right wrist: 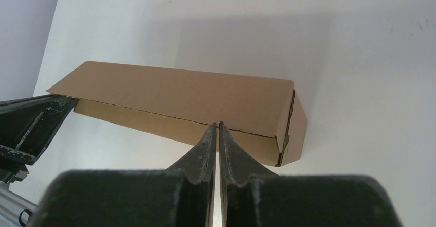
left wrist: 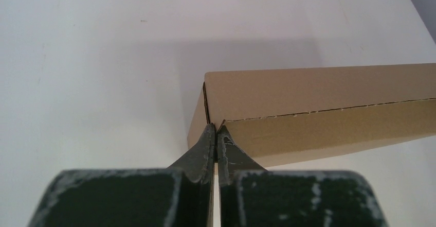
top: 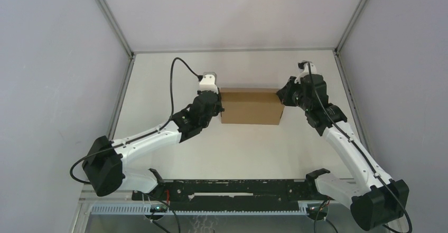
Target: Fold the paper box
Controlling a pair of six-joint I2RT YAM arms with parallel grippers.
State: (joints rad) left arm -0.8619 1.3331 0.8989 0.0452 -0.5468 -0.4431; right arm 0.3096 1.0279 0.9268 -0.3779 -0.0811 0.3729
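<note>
The white table [top: 238, 148] carries the whole work area, with both arm bases at its near edge. The paper box [top: 250, 106] is folded shut into a long, plain brown rectangular form. It sits near the middle of the table, toward the far side, with its long axis running left to right between the two arms.

The left gripper [left wrist: 216, 129] meets the box at its left end corner, at the seam line. Its fingers are pressed together with nothing between them.

The right gripper [right wrist: 218, 125] meets the box's seam near the right end. Its fingers stand almost together, also with nothing between them.
</note>
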